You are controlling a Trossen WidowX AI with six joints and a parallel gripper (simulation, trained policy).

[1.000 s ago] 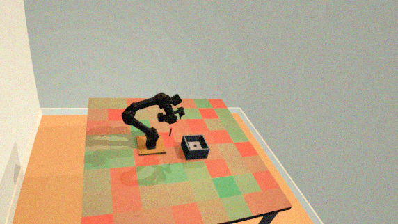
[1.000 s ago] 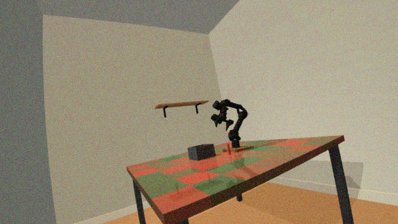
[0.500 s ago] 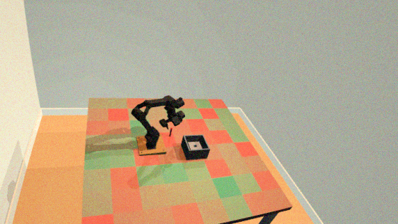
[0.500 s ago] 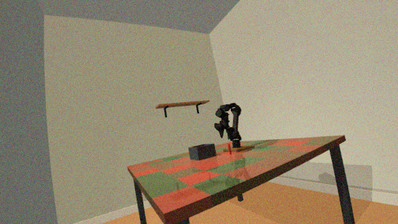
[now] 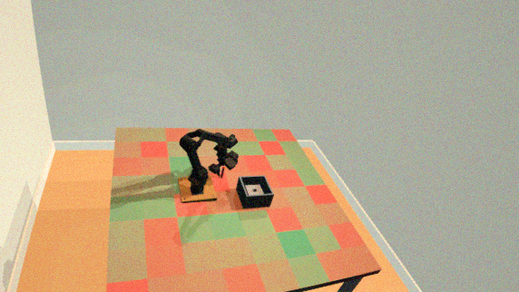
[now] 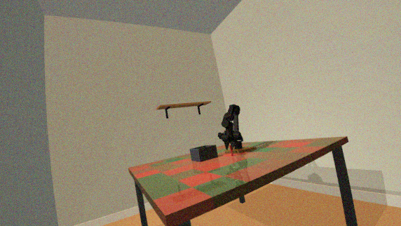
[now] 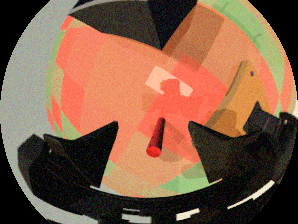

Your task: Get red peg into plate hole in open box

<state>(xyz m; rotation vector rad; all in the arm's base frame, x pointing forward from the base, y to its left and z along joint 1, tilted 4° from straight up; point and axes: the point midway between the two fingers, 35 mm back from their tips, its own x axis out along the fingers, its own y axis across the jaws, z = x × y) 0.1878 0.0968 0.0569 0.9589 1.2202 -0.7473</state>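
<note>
The red peg [image 5: 222, 171] [image 6: 232, 151] [image 7: 156, 139] stands upright on the table, close to the robot's base. My gripper [image 5: 220, 170] [image 6: 232, 147] [image 7: 154, 124] is open and points down over the peg. In the wrist view the peg shows in the gap between the spread fingers, touching neither. The dark open box [image 5: 257, 200] [image 6: 204, 154] [image 7: 127, 21] stands beside the gripper, farther from the base. Its light bottom plate [image 5: 249, 191] with a small dark hole [image 5: 255, 190] shows in the top view. The inside of the box is hidden in the other two views.
The arm's wooden base board [image 5: 200, 198] [image 7: 243, 95] lies next to the peg. The table [image 5: 218, 254] [image 6: 196, 180] has a patchwork top of red, green and tan. A wall shelf [image 6: 184, 105] hangs behind, away from the arm.
</note>
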